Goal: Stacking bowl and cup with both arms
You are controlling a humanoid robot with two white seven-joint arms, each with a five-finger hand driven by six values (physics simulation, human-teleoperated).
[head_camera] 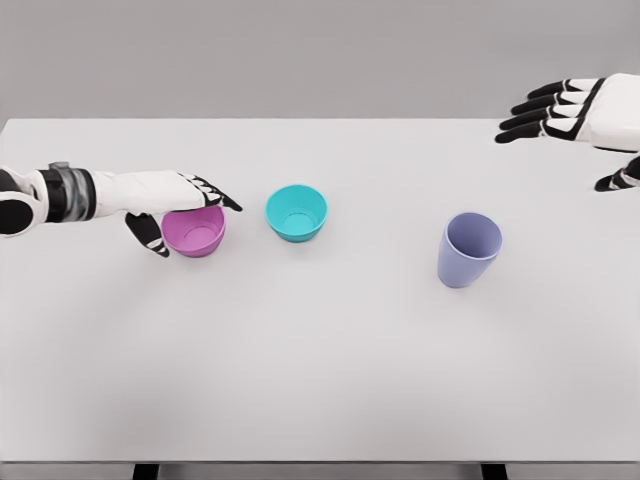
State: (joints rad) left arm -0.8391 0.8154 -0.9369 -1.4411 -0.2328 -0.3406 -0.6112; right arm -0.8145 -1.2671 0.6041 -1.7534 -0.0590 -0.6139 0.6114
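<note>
A white table (pixel 320 380) is filling most of the view, carrying 3 containers. The left hand (pixel 180 205) is reaching in from the left edge, its fingers stretched over the far rim of the pink bowl (pixel 194 230) and its thumb hanging down beside the bowl's left wall, so it is bracketing the bowl; a firm grip cannot be confirmed. The right hand (pixel 575 115) is hovering at the upper right with fingers spread wide, holding nothing, well apart from everything. The purple cup (pixel 468 250) is standing upright right of center. The teal bowl (pixel 296 212) is sitting just beside the pink bowl, apart from it.
</note>
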